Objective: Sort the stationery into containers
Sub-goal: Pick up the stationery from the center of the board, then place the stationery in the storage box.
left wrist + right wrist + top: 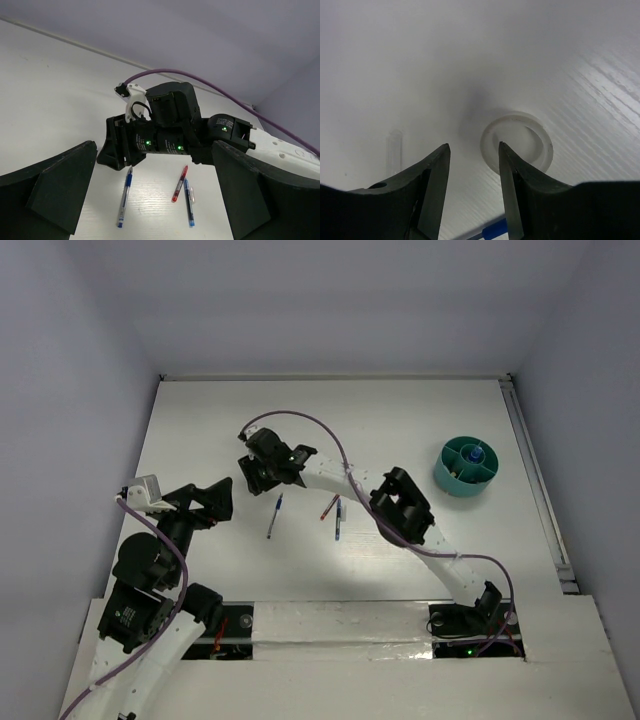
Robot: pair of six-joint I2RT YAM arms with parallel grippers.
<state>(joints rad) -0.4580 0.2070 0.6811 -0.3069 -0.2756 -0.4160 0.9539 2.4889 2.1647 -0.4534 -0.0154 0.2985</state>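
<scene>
A white ring (536,134) lies flat on the white table. My right gripper (472,150) hangs just over it, open, with the ring's left rim and part of a blue pen showing in the gap; its right fingertip (506,155) overlaps the ring. In the top view the right gripper (256,478) is left of centre and hides the ring. Just below it lies a blue pen (274,517); a red pen (329,507) and another blue pen (339,521) lie to its right. My left gripper (222,502) is wide open and empty, facing these pens (125,197). The teal tub (450,478) stands at the far right.
The tub's compartments hold a blue item (476,453). A clear cap (394,147) lies left of the right fingers. The right arm's purple cable (330,435) arcs over the table's middle. A rail (535,480) runs along the right edge.
</scene>
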